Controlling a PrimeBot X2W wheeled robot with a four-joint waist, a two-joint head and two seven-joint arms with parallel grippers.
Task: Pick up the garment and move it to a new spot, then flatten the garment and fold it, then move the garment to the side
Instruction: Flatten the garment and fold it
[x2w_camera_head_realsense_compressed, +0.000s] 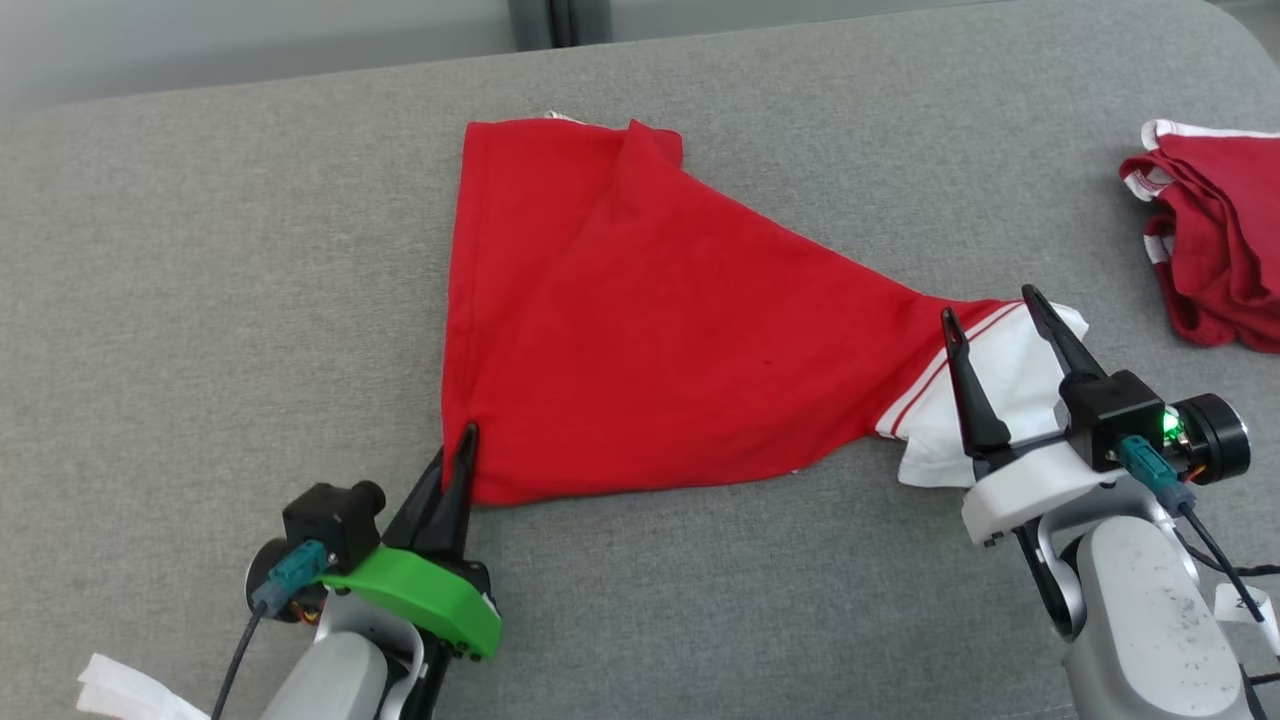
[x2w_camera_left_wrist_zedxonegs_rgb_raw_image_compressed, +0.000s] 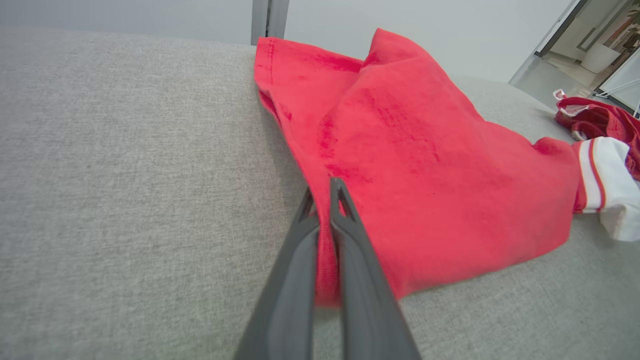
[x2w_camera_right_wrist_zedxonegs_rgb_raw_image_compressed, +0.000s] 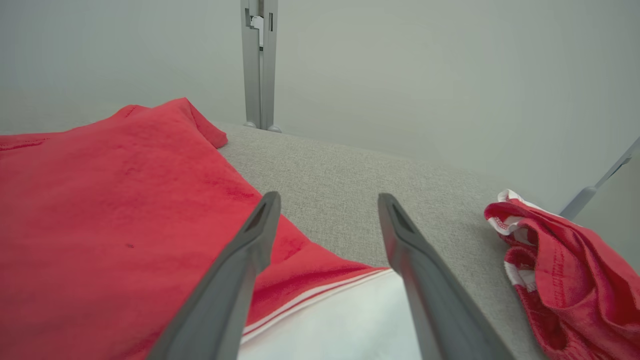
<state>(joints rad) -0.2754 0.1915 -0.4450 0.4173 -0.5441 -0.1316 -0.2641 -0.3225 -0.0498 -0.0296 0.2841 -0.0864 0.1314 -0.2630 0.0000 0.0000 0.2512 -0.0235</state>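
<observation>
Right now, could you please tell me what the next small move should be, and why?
Probably close the right gripper on the white end: it stands open astride that cloth, while the left gripper is shut on the near corner of the red garment, so both ends could then be pulled flat.

A light grey, coarse-woven fabric surface (x2w_camera_head_realsense_compressed: 250, 250) lies wide and flat, and its far edge rounds off at a corner toward 1 o'clock. Behind it a plain, pale grey-white wall (x2w_camera_right_wrist_zedxonegs_rgb_raw_image_compressed: 400, 75) stands in soft, even light. A slim, upright grey metal post (x2w_camera_right_wrist_zedxonegs_rgb_raw_image_compressed: 259, 65) rises against the wall at 12 o'clock. In the left wrist view, at 2 o'clock, a bright, dark-framed opening (x2w_camera_left_wrist_zedxonegs_rgb_raw_image_compressed: 595, 50) gives onto a pale floor.
</observation>
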